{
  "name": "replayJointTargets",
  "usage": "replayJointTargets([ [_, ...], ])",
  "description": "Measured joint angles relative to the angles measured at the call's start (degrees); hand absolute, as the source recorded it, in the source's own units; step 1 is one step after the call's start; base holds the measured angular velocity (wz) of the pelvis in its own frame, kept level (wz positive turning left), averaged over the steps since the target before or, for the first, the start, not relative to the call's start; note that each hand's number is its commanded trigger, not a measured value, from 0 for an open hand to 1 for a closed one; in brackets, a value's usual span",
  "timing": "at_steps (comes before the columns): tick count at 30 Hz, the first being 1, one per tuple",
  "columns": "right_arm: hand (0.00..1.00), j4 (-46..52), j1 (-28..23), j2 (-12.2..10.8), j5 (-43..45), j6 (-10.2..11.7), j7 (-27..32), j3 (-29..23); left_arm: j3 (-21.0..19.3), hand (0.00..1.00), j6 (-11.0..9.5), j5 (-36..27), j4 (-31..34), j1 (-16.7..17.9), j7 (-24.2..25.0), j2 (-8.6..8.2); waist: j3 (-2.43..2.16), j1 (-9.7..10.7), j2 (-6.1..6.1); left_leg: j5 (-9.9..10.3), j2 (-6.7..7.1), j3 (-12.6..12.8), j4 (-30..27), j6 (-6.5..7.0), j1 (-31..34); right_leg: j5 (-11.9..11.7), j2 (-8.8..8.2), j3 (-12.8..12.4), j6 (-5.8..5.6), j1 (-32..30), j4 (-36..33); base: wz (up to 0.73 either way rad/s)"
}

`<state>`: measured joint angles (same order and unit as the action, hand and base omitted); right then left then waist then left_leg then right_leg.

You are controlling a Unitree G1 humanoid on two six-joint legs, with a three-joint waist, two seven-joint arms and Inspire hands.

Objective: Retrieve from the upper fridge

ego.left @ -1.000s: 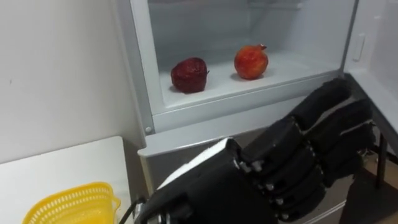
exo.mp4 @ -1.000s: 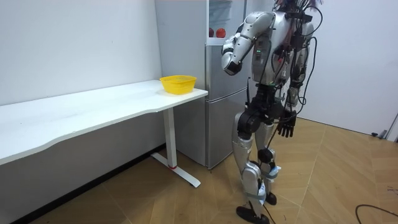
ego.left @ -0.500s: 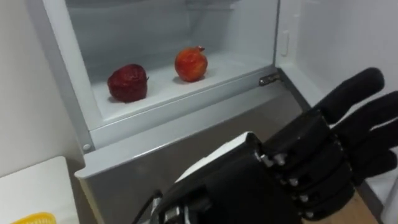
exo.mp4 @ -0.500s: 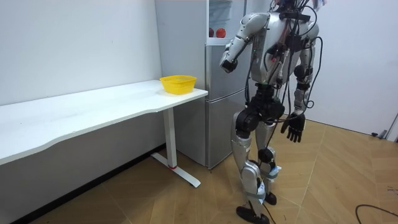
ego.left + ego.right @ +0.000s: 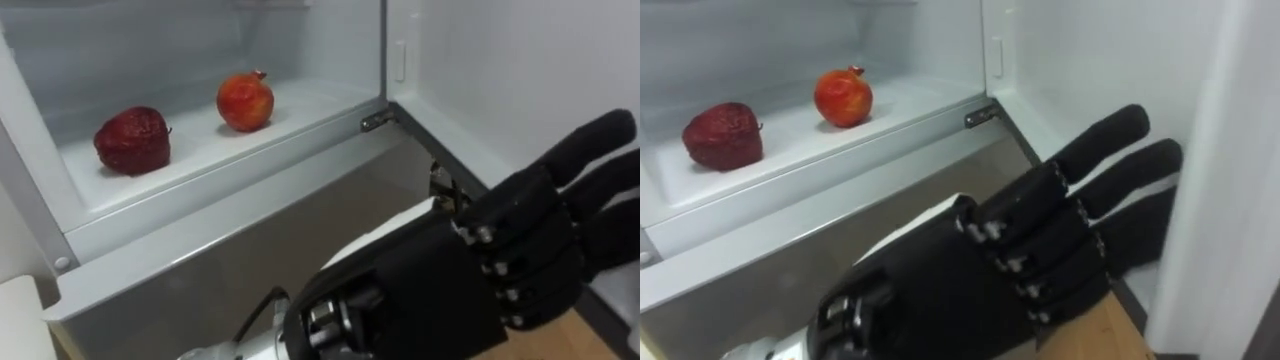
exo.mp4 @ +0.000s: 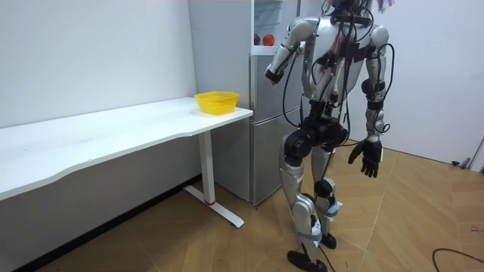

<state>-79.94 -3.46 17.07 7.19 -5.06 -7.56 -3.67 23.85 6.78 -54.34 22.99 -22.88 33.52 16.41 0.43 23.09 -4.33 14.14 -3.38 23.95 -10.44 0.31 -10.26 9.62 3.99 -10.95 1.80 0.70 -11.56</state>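
Left eye view: empty left hand, fingers extended, raised at the upper fridge, seemingly lining up on pomegranate or dark red fruit; right hand hangs loose.

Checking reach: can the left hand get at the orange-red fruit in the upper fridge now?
Probably yes: the upper compartment stands open, the orange-red fruit sits apart from the dark red fruit, and the open left hand hovers before the shelf edge, nothing between them.
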Motion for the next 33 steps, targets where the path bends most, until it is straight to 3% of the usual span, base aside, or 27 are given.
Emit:
replayJointTargets([
  [12, 0.00, 0.06, 0.14, 0.39, -0.09, 0.01, -0.13, 0.04, 0.06, 0.00, 0.00, -0.02, -0.99, -3.55, -3.10, -0.21, -0.11, 0.22, -0.16, 0.00, -0.09, 1.00, 0.01, -0.01, 0.18, -0.02, -0.03, -0.05, 0.04, -0.46, -0.20, -0.02],
  [33, 0.00, 0.68, -0.66, 0.56, 0.20, 0.16, -1.00, -0.02, 1.02, 0.00, -0.14, 1.59, -0.87, -5.56, -6.58, -2.09, -0.03, 0.22, -0.04, 0.01, -0.23, 0.83, 0.09, -0.01, -0.40, -0.09, -0.10, 0.21, 0.13, 0.55, -0.21, 0.00],
])
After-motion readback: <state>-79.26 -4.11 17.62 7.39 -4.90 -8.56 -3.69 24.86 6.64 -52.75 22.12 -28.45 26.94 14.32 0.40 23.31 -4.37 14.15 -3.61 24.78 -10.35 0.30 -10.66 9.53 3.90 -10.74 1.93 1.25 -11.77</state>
